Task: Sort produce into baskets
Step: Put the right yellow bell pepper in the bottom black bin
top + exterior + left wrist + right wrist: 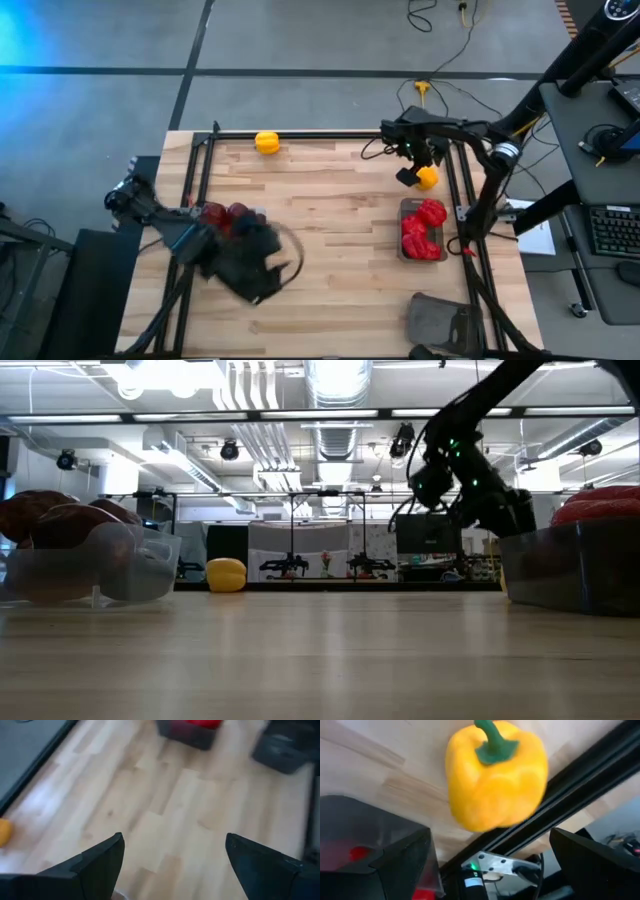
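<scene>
A wooden table seen from above, with two dark robot arms. The right gripper (pixel 415 172) hovers near the far right corner, its jaws spread wide and holding nothing, directly over a yellow pepper (pixel 495 775) that lies on the wood just beside the black frame rail (pixel 580 780). A second yellow pepper (pixel 267 142) sits well apart, at the far edge toward the left. A dark tray (pixel 404 212) on the right holds bright red peppers (pixel 424 230); an empty grey tray (pixel 432 318) lies near the front edge. On the left, a clear tray (pixel 100 575) holds dark maroon produce (pixel 60 525).

The left gripper (pixel 172 855) sweeps over bare wood by that clear tray, jaws partly open and empty.

The yellow pepper looks glossy, lumpy and light — likely to slip or roll. Closing across its broad body, below the green stem (pixel 492 745), seems the safest hold.

Only the right wrist view shows the stem and how close the rail sits; the table-level view hides this pepper — the overhead view alone gives the whole layout.
</scene>
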Robot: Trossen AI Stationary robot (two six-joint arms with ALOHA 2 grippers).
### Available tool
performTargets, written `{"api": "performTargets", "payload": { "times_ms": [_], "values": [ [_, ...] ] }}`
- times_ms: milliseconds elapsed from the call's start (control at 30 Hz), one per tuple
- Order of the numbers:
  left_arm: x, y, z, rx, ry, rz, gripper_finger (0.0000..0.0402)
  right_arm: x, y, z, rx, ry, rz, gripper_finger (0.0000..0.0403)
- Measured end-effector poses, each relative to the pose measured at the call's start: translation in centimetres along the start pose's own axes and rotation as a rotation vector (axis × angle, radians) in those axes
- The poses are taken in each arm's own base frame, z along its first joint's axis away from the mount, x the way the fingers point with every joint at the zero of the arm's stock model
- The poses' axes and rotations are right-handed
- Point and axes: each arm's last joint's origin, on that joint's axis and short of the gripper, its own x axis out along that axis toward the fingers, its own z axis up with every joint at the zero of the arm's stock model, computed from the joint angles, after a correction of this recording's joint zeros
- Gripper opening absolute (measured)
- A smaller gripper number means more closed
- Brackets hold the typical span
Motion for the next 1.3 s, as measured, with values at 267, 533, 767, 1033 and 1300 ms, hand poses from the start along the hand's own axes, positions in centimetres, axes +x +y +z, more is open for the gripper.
{"api": "performTargets", "payload": {
  "times_ms": [267,533,767,1033,1300],
  "values": [
    [4.4,4.2,3.7,0.119,0.095,0.068,0.0327,2.5,-0.1,2.7,-0.053,0.062,0.005,0.04],
    [7.9,4.3,5.0,0.25,0.095,0.109,0.0327,3.9,0.1,3.9,-0.051,0.106,0.003,0.04],
    [8.0,4.8,5.6,0.2,0.029,0.166,0.0326,4.7,0.4,4.6,-0.057,0.132,0.0,0.0377],
    [7.4,3.3,4.6,0.227,0.053,0.091,0.0326,1.8,0.6,2.1,0.024,0.053,-0.008,0.0304],
    [4.6,-0.4,1.2,0.273,0.062,-0.002,0.0326,-7.3,5.1,-9.7,0.106,-0.342,0.11,0.0304]
  ]
}}
